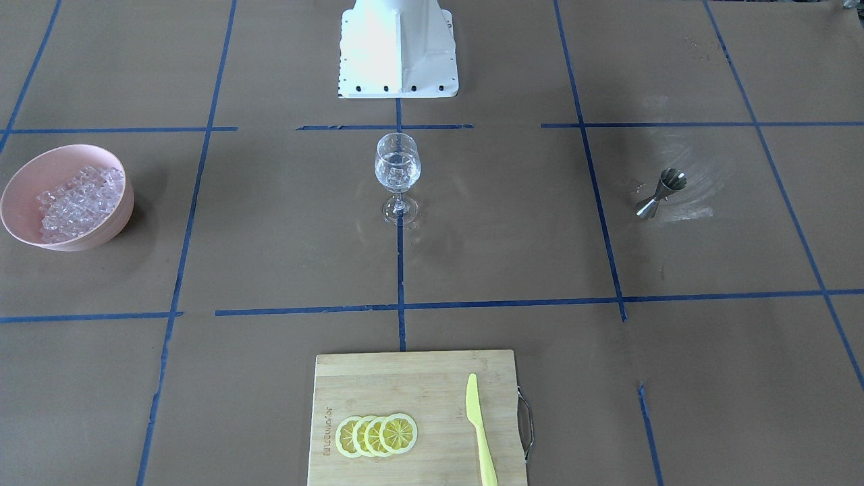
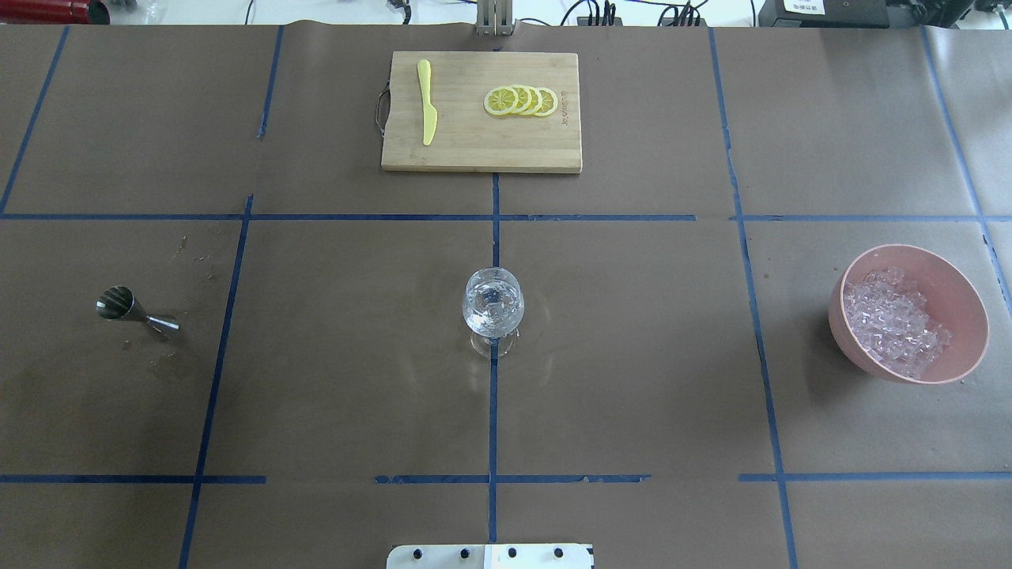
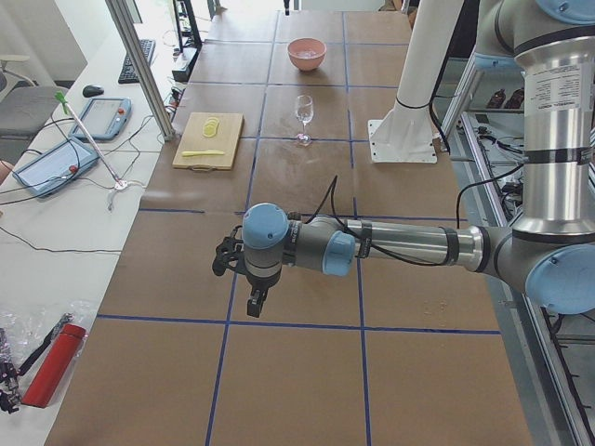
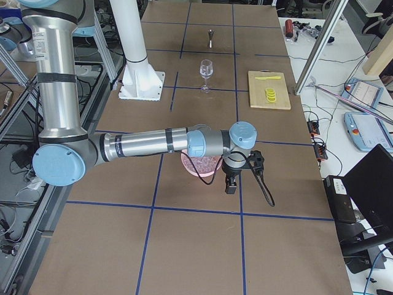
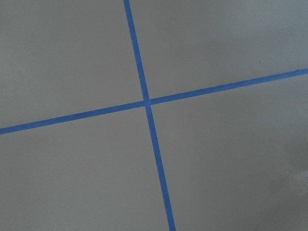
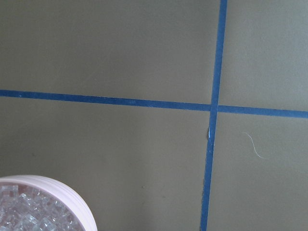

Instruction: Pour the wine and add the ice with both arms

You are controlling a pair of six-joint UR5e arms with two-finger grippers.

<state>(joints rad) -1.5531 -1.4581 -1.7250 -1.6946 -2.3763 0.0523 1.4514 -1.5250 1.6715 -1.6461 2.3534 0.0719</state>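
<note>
Ice (image 2: pixel 893 320) fills the pink bowl (image 2: pixel 958 299); wine glass (image 2: pixel 473 311) seemingly holds some too

Robotics lab, tape-gridded table (image 2: pixel 632 356), left arm (image 3: pixel 409 246), teach pendant (image 3: pixel 100 117)

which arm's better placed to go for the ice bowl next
Right. The right gripper hangs close beside the pink bowl of ice, whose rim shows in its wrist view. The left gripper is at the table's opposite end, far from the bowl.
</note>
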